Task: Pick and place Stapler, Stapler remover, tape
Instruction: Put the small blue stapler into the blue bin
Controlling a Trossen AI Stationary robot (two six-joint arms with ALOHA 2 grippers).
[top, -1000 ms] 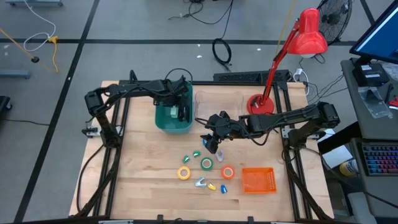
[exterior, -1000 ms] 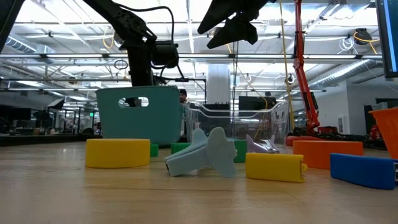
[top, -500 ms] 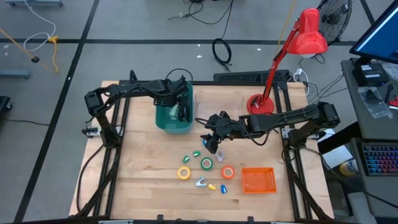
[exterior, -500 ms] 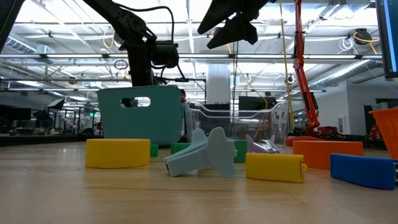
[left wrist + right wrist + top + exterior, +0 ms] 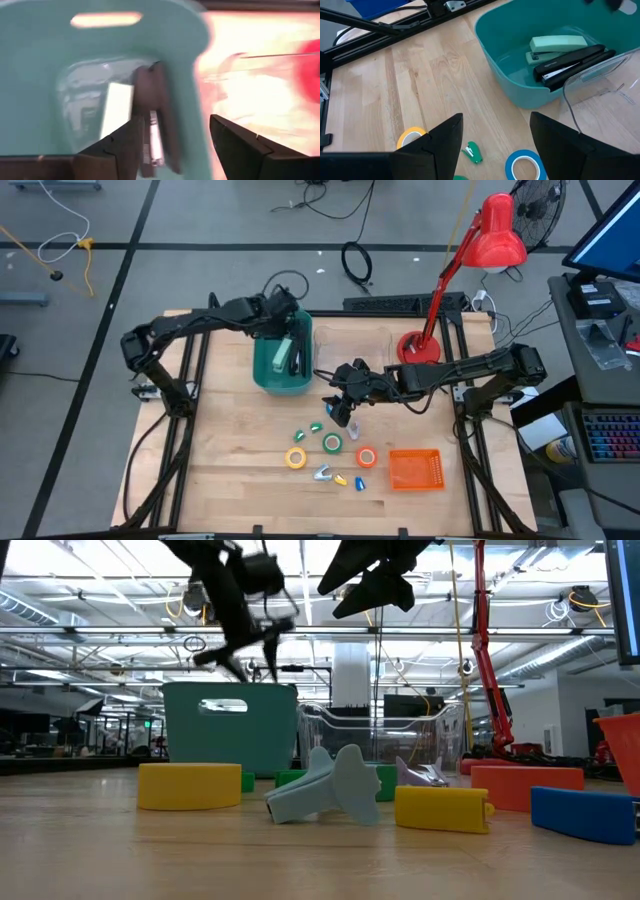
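On the bench (image 5: 220, 460), the teal bin (image 5: 281, 360) at far left already holds a black stapler (image 5: 569, 59) and a pale green one. The left claw (image 5: 283, 308), released, hangs above its far rim and should lift well clear. The right claw (image 5: 338, 408), released over centre, should drop squarely onto the tape (image 5: 332, 443) just nearer.

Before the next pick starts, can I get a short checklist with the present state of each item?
1. Left end effector empty and open above the teal bin: ok.
2. Staplers inside the bin, a pale green stapler and a black stapler: ok.
3. Right end effector open, holding nothing: ok.
4. Tape rolls not yet picked: yellow tape, green tape and orange tape on the table: not ok.
5. Orange tray contents: none.
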